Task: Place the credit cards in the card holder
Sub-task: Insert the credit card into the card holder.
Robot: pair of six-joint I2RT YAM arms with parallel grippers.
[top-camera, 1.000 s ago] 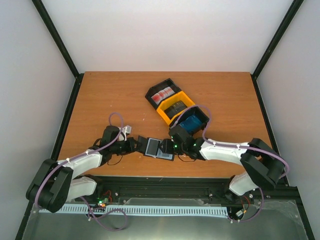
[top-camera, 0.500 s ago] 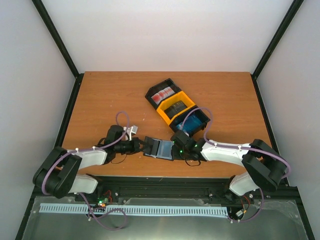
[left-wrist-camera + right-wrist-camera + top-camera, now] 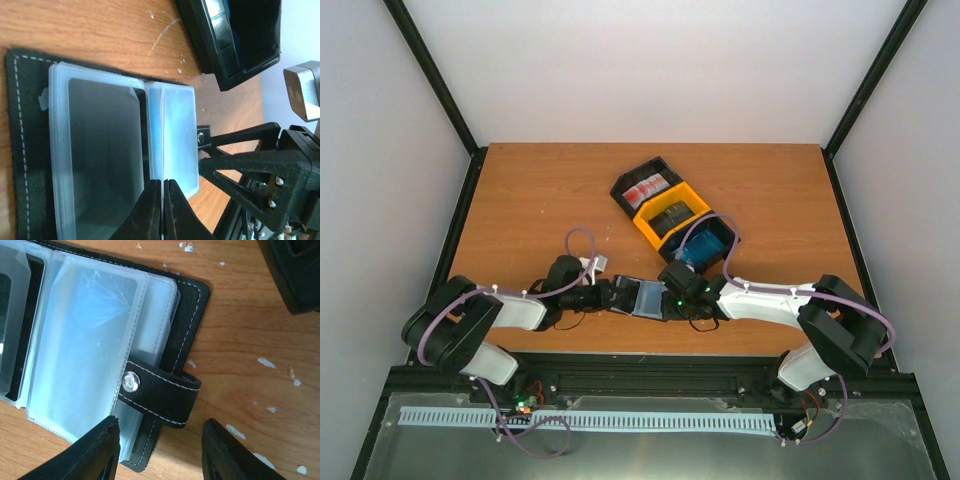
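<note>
The card holder (image 3: 642, 297) lies open on the table between both grippers, black with clear grey-blue pockets (image 3: 100, 150). My left gripper (image 3: 163, 197) is shut, pinching a thin upright card over the open holder. My right gripper (image 3: 162, 450) stands open, its fingers either side of the holder's clasp tab (image 3: 162, 392) without touching it. Credit cards sit in the bins behind: a blue one (image 3: 705, 246), a red-and-white one (image 3: 646, 188) and a dark one (image 3: 672, 216). Only my left gripper holds a card.
Three joined bins, black (image 3: 628, 197), yellow (image 3: 650, 228) and black (image 3: 725, 232), run diagonally just behind the right gripper. The nearest black bin (image 3: 235, 55) shows close above the holder in the left wrist view. The table's front edge lies just in front of the grippers.
My left arm has reached further right onto the open card holder, which has shifted a little. The right gripper has stayed at the holder's right edge.
</note>
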